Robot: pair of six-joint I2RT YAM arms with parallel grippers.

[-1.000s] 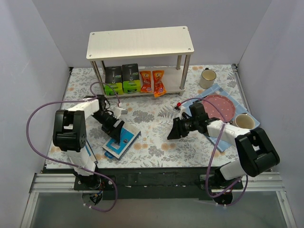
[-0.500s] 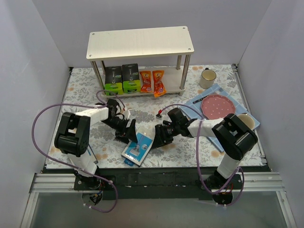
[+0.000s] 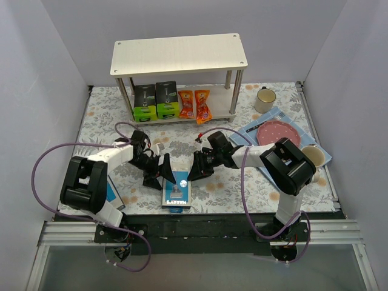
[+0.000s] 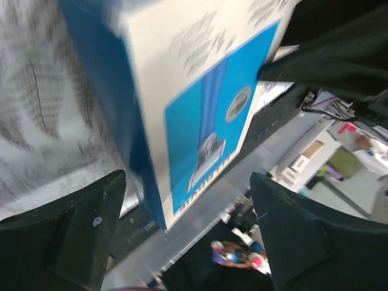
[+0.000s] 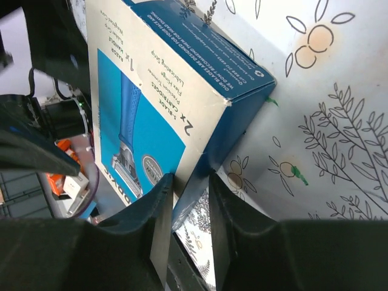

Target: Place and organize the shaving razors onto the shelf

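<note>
A flat blue-and-white razor box [image 3: 176, 195] between both pincers, at the near side of the bench [image 3: 242, 188].
The right pincer [image 3: 197, 170] nips its right side; the left pincer [image 3: 159, 174] gapes wide, empty. The long axis points to the pale two-tier wooden shelf [image 3: 182, 53].

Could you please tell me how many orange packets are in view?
2, both on the lower board of the shelf: one orange packet beside the black boxes, the other right of it.
</note>
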